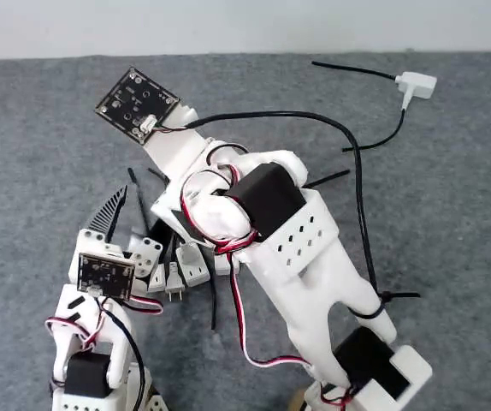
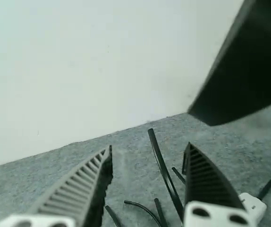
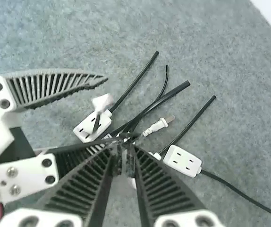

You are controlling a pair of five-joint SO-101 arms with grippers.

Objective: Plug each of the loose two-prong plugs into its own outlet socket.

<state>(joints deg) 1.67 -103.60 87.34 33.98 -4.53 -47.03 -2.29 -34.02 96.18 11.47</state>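
1. Left gripper (image 2: 148,147): fingers spread wide and holding nothing. Black cords (image 2: 164,175) lie on the grey mat (image 1: 451,257) between and beyond the fingertips.
2. Two-prong plug (image 1: 174,281): white, lying loose on the mat just beside the left gripper's base. It sits among the white outlet sockets (image 1: 193,265) and is not plugged in.
3. Right gripper (image 3: 124,150): fingers pinched together at the tips, holding nothing, well above the black cords. Outlet sockets lie near either side of the tips.
4. White corded connector (image 1: 417,84): lying well apart from both grippers, untouched.
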